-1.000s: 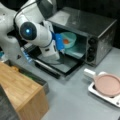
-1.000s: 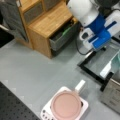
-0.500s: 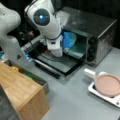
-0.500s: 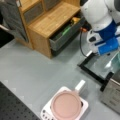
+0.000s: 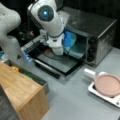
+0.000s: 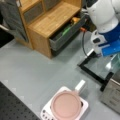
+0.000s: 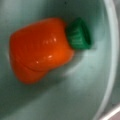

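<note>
The wrist view looks straight down on an orange toy carrot [image 7: 42,60] with a green top, lying in a pale teal bowl [image 7: 75,97]; no fingers show there. In a front view the gripper [image 5: 58,50] hangs over the open oven door [image 5: 58,62], right beside the teal bowl [image 5: 73,40] that sits in the mouth of the toaster oven [image 5: 95,32]. In a front view the gripper [image 6: 99,50] is above the glass door [image 6: 100,68] at the right edge.
A pink pan [image 5: 108,85] [image 6: 66,105] rests on a white hob [image 6: 82,111] on the grey table. The wooden cabinet [image 5: 20,87] [image 6: 50,22] has an open drawer [image 6: 67,32] holding green and yellow items.
The arm has shifted slightly to a front view's right, staying over the oven door, close to the bowl in the oven.
</note>
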